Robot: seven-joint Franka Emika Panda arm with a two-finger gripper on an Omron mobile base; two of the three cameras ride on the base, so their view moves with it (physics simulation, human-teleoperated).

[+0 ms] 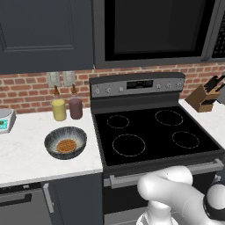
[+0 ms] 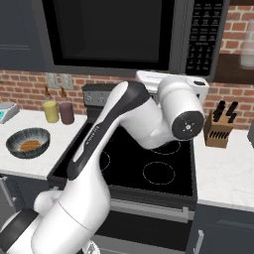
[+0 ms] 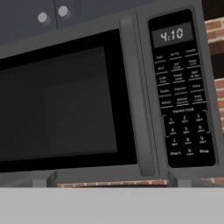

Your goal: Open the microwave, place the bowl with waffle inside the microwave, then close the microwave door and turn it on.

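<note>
The microwave hangs above the stove with its door shut, the black window dark. A vertical handle runs along the door's right side, beside the keypad whose clock is lit. My gripper faces the microwave front at close range, open, its fingertips wide apart and holding nothing. The dark speckled bowl sits on the white counter left of the stove, with the golden waffle inside it. From the right base the bowl lies far left of my raised arm.
The black stove lies directly under the microwave. A yellow jar and a maroon jar stand behind the bowl at the brick wall. A knife block is right of the stove; a kitchen scale sits far left.
</note>
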